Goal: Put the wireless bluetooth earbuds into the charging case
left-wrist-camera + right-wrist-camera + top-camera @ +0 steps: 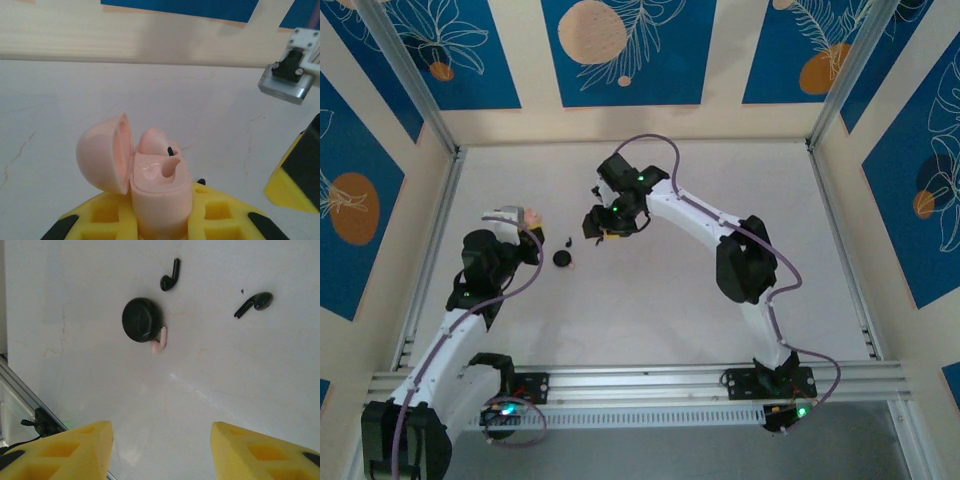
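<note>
I am working over the white table (pixel 670 310), my left arm (pixel 445 335) reaching up its left side and my right arm (pixel 705 222) bending in toward the middle. My left gripper (pixel 160 226) is clamping the base of the pink charging case (pixel 161 192) between its yellow fingers (pixel 107 215), holding it upright above the table with the hinged lid (pixel 102 152) standing open to the left and the moulded sockets facing up. My right gripper (pixel 161 450) is hanging over the table with its jaws spread wide, gripping nothing. Below it a round black disc (pixel 142 320) is lying flat on the table. A black earbud (pixel 170 276) is lying on the table just beyond the disc, not touching it, and another black earbud (pixel 255 304) is lying well off to its side; one pink earbud is already in the case. The other pink earbud is resting against the disc's edge.
</note>
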{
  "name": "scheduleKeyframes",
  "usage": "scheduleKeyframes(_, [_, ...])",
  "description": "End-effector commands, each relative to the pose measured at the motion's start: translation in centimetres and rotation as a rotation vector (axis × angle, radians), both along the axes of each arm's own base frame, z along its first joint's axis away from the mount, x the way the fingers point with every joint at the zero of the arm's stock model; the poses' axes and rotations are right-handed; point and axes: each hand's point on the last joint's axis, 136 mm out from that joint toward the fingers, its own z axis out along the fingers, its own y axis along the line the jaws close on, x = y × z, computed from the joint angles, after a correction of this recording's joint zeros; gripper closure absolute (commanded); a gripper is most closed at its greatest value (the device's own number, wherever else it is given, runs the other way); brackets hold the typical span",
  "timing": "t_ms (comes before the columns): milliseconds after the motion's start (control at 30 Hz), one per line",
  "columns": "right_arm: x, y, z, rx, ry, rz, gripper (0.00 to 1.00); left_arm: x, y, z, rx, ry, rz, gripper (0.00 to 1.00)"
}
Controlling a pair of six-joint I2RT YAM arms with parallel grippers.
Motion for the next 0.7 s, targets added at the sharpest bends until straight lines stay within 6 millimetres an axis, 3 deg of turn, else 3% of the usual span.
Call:
scheduleKeyframes(0, [-0.9, 1.4, -0.4, 0.012, 0.023, 0.059, 0.46, 0.0, 0.8, 0.3, -0.008, -0.008, 0.035, 0.83])
scheduleKeyframes(200, [-1.6, 3.8, -2.6, 0.015, -0.008, 0.176, 0.47, 0.0, 1.0, 0.2, -0.009, -0.004, 0.042, 0.83])
scheduleKeyframes(667, [-2.7, 5.5, -7.3, -0.024, 0.043, 0.209, 0.58, -0.4, 1.1, 0.7, -0.002, -0.021, 0.038, 0.83])
